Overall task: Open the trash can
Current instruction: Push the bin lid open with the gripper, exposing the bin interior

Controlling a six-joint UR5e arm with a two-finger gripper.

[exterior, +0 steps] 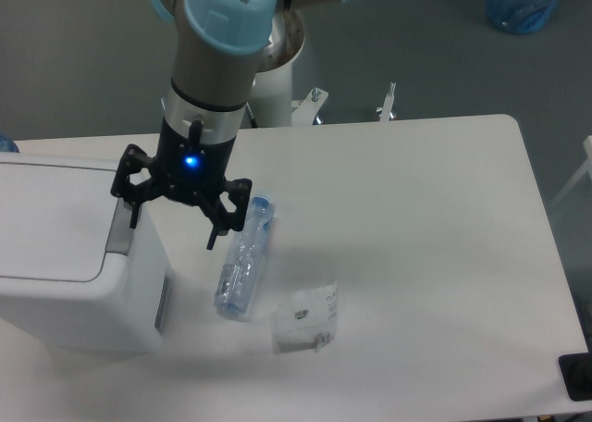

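Nearest the camera, a crumpled white packet [306, 318] and a clear plastic bottle [244, 256] lie on the white desk [435, 218], both untouched and apart from the work. At the desk's left edge sits the trash can [65, 255], its flat lid down and its grey push tab [119, 228] not pressed, so the opening itself is wholly left to do. Above the tab's right side hangs the claw [174, 219], fingers spread wide and holding nothing, seemingly lined up for a press downward.
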